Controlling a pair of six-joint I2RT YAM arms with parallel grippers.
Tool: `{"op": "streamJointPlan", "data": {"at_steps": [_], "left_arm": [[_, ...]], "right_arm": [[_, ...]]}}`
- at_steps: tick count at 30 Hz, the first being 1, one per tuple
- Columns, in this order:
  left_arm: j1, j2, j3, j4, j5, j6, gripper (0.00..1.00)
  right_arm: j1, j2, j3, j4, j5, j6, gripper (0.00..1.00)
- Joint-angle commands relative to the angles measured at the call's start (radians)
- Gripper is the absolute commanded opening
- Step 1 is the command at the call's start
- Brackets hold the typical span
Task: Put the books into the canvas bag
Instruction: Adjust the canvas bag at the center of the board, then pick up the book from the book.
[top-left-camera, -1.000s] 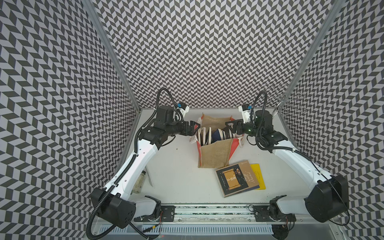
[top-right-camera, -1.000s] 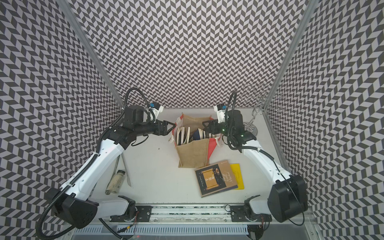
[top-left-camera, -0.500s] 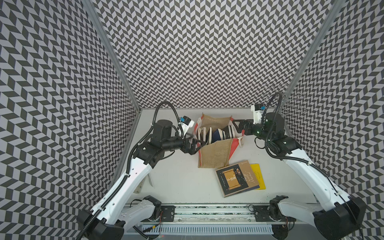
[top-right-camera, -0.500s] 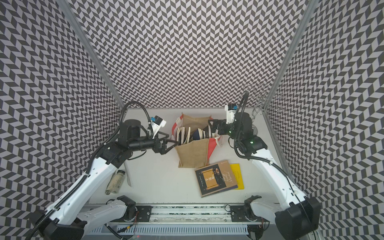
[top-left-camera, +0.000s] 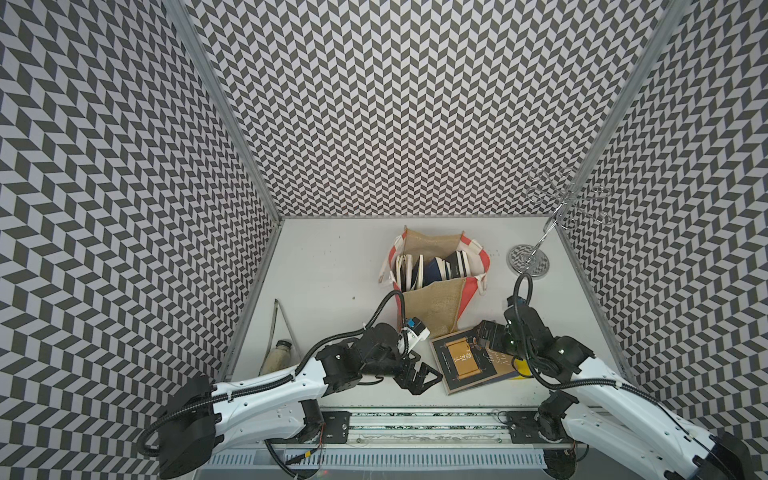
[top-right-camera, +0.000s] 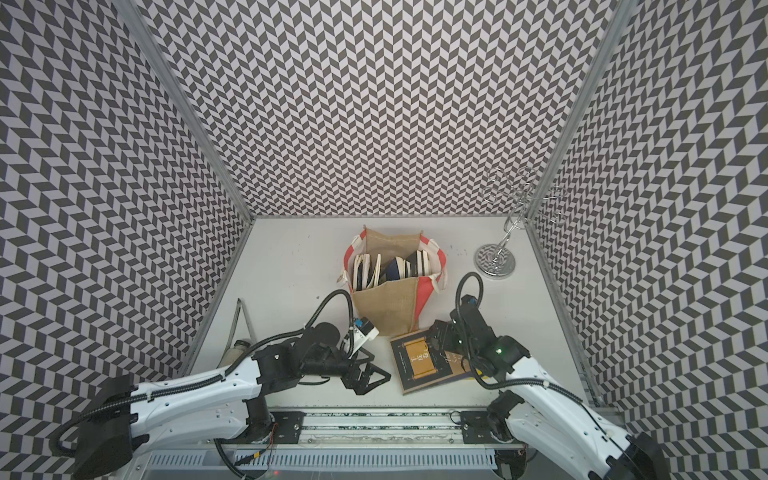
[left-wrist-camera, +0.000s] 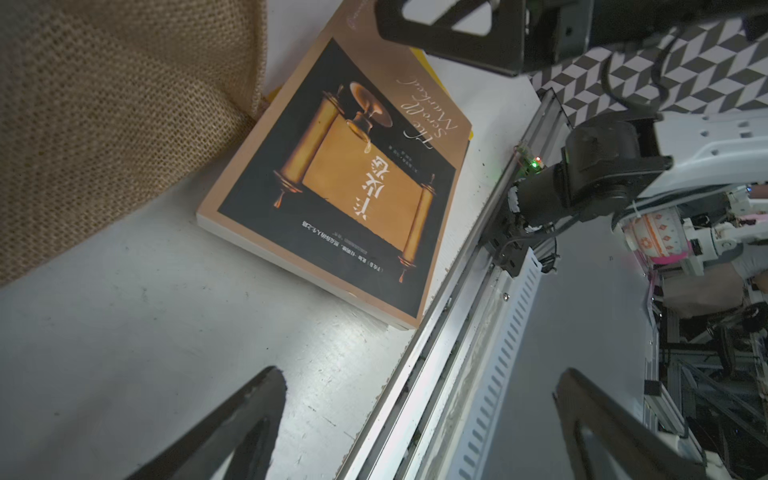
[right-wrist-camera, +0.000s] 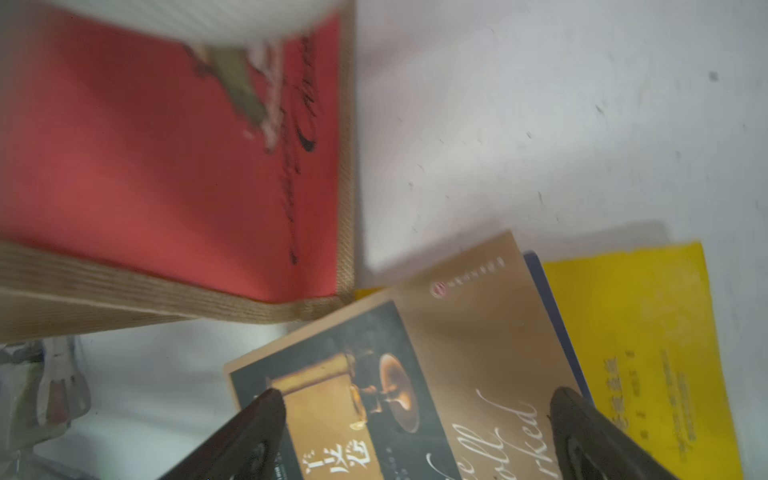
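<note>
While both grippers stand wide open and empty, the left (top-left-camera: 419, 376) sits just beside the brown book (top-left-camera: 469, 359) near the table's (top-left-camera: 332, 266) front edge, the right (top-left-camera: 484, 334) above it; bag (top-left-camera: 432, 303) holding books (top-left-camera: 432, 268) stands mid-table

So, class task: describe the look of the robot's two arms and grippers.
Both arms have white shells, black joints and looping black cables. The left gripper and right gripper are black, with triangular open-frame fingers. A green light glows on the right arm.
</note>
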Motion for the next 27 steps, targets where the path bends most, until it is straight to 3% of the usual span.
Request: {"op": "streamJointPlan", "data": {"at_steps": [1,5,7,11,17,21,27], "left_arm": [[-0.020,0.050,-0.020,0.155,-0.131,-0.099,0.99],[-0.016,0.129,-0.014,0.162,-0.173,-0.108,1.00],[-0.016,0.175,0.005,0.158,-0.165,-0.105,1.00],[-0.014,0.253,0.012,0.206,-0.127,-0.117,0.99],[-0.005,0.218,-0.017,0.250,-0.125,-0.126,0.96],[0.032,0.221,-0.047,0.290,-0.062,-0.140,0.92],[0.072,0.247,-0.071,0.261,-0.022,-0.158,0.91]], "right_arm": [[0.015,-0.049,-0.081,0.026,0.079,0.154,1.00],[0.021,-0.056,-0.127,0.042,0.095,0.165,0.99],[0.029,-0.071,-0.127,0.020,0.133,0.161,0.99],[0.036,-0.071,-0.158,0.048,0.097,0.144,0.99],[0.110,-0.132,-0.165,0.120,0.046,0.102,0.96],[0.158,-0.131,-0.173,0.164,0.012,0.098,0.93],[0.255,-0.110,-0.153,0.186,0.045,0.112,0.89]]}}
